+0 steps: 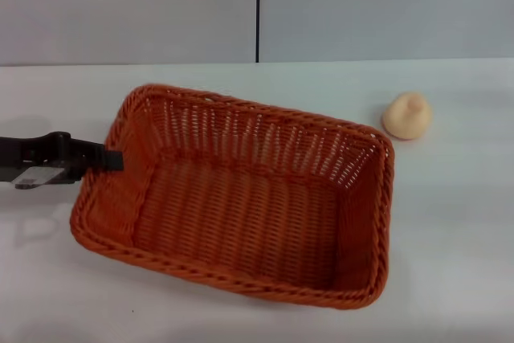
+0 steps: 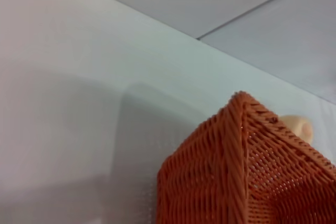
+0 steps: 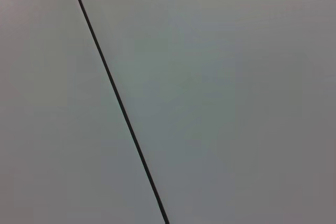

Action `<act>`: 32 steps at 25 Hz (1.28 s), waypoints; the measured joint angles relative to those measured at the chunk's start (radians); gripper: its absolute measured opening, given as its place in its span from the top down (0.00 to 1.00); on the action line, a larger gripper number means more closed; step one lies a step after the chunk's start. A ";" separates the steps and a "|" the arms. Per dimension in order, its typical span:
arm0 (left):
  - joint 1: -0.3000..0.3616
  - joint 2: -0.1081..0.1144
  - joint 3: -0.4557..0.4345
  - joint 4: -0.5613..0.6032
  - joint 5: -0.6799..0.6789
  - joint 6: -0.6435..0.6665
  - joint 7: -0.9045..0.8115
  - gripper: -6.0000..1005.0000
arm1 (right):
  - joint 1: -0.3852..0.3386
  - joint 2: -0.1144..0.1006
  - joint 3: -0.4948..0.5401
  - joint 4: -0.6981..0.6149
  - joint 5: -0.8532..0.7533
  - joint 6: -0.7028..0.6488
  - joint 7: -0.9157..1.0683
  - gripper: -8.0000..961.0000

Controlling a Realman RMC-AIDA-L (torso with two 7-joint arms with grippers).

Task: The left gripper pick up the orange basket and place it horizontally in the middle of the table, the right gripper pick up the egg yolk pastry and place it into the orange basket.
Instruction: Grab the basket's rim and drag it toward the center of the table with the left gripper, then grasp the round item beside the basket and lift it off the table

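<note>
The orange basket (image 1: 241, 198) lies on the white table (image 1: 450, 238), turned at a slant, its open side up and nothing in it. My left gripper (image 1: 112, 159) comes in from the left, and its dark tip crosses the braided rim of the basket's left short wall, opening to let go of it. In the left wrist view one basket corner (image 2: 236, 171) fills the near side. The egg yolk pastry (image 1: 407, 116) sits on the table beyond the basket's far right corner, apart from it; it peeks over the rim as the pastry (image 2: 299, 128). The right gripper is out of view.
A grey panelled wall (image 1: 128, 6) with a dark vertical seam (image 1: 258, 10) stands behind the table. The right wrist view shows only that wall and its seam (image 3: 118, 100). Bare tabletop lies to the right of the basket and in front of it.
</note>
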 joint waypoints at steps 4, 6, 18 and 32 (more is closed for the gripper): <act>0.001 0.003 0.001 0.005 0.001 0.012 0.001 0.61 | 0.003 0.000 -0.010 0.000 0.000 0.000 0.000 0.39; 0.001 0.005 0.001 0.006 0.002 0.013 0.001 0.57 | 0.005 0.000 -0.013 0.000 0.000 0.000 0.001 0.39; -0.017 0.048 -0.096 0.010 0.034 0.040 0.028 0.26 | 0.014 -0.002 -0.014 0.000 0.000 0.008 0.001 0.39; -0.070 0.000 -0.310 -0.162 -0.349 -0.311 0.607 0.25 | -0.055 -0.020 -0.253 -0.256 -0.173 0.073 0.376 0.39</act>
